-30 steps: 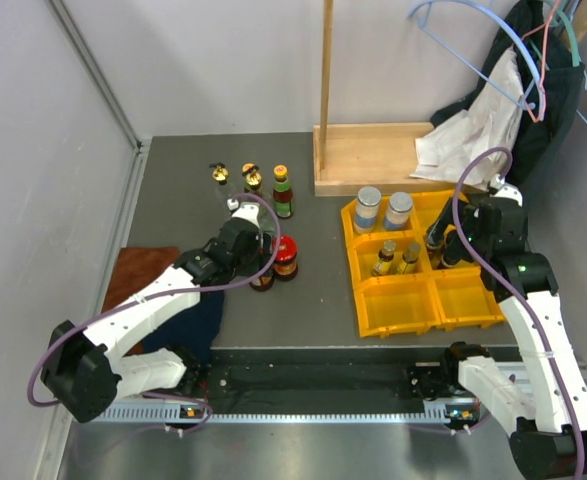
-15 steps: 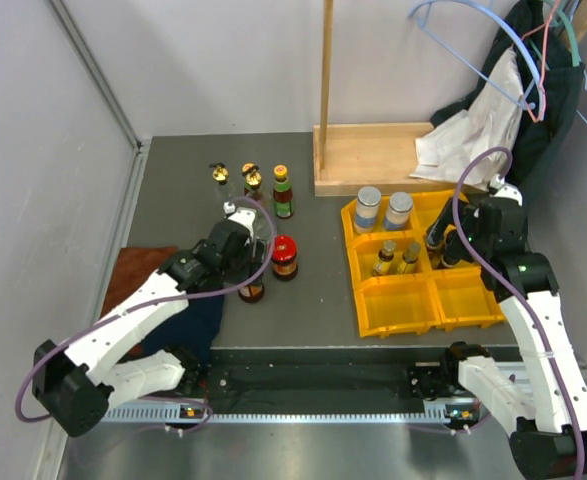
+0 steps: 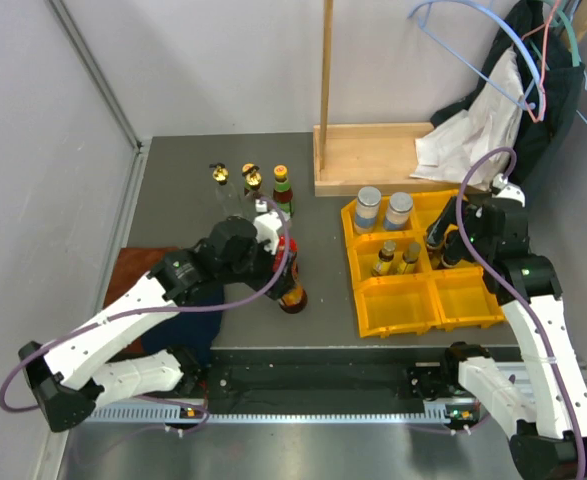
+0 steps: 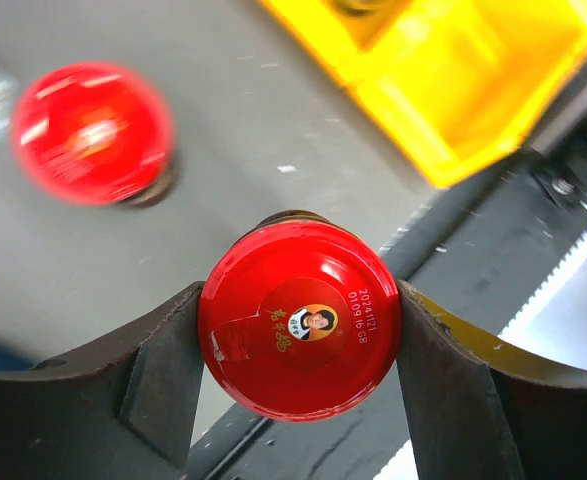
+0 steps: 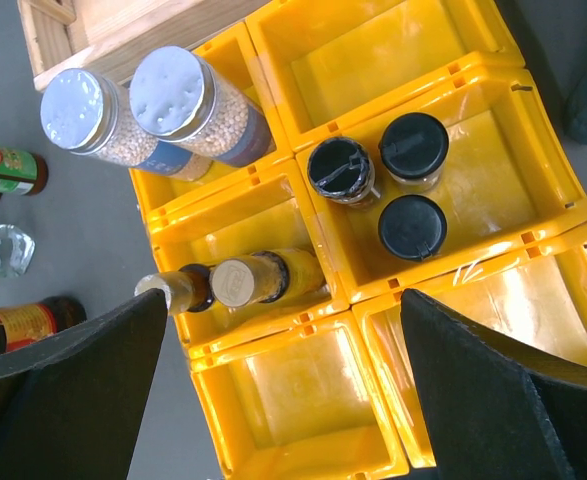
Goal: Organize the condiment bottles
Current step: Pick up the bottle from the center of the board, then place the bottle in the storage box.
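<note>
From above, the left hand [image 3: 287,276] pinches a red-lidded jar [image 3: 293,298] near the front edge of the surface [image 3: 173,200], left of the yellow bin [image 3: 413,305]. Two gold-stoppered bottles [image 3: 251,178] and a green-labelled bottle [image 3: 282,192] stand at the back. The right hand [image 3: 441,243] hangs over the bin's right side.

The left wrist view has the jar's lid clamped between both fingers [image 4: 153,380], with a second red-lidded jar [image 4: 91,132] standing apart on the surface.

The right wrist view shows that hand spread wide, gripping nothing, above two silver-lidded jars [image 5: 173,92], three black-capped bottles [image 5: 413,145] and two brown bottles [image 5: 243,280], each group in its own compartment
</note>
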You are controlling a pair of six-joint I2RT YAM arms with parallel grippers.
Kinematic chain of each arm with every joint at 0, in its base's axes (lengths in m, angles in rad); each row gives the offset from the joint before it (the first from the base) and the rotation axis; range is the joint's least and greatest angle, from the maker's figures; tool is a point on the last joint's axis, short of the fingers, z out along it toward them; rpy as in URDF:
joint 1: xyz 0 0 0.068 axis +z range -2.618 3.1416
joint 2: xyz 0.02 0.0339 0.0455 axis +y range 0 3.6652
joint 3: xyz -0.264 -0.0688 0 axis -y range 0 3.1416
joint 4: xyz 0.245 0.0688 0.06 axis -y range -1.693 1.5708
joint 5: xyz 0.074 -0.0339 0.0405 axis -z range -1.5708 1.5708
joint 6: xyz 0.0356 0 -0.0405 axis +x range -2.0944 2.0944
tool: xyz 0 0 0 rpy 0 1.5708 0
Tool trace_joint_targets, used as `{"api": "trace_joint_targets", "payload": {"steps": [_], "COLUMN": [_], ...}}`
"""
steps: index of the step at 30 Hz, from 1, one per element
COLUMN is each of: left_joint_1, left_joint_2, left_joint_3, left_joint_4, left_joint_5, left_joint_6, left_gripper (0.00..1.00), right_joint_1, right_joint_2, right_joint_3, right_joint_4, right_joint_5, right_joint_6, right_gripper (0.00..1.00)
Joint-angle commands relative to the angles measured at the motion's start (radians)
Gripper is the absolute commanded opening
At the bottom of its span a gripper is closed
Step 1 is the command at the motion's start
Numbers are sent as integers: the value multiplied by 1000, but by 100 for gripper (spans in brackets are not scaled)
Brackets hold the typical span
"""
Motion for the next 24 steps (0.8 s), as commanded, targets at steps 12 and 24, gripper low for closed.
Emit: {"api": "trace_joint_targets", "payload": {"steps": [12, 24], "left_joint_1": [-381, -404], "left_joint_2": [406, 621], "left_joint_3": [344, 491], "left_joint_4": [321, 411], "left_joint_5": [-274, -189], "left_joint_6": [20, 52], "left_gripper": [0, 0], "right_joint_1": [-10, -10], "right_joint_2": [-71, -145], "right_joint_3": [81, 163], "right_joint_4": [-43, -97], "right_joint_5": [8, 78], "right_joint_6": [9, 4], "right_gripper": [99, 99]}}
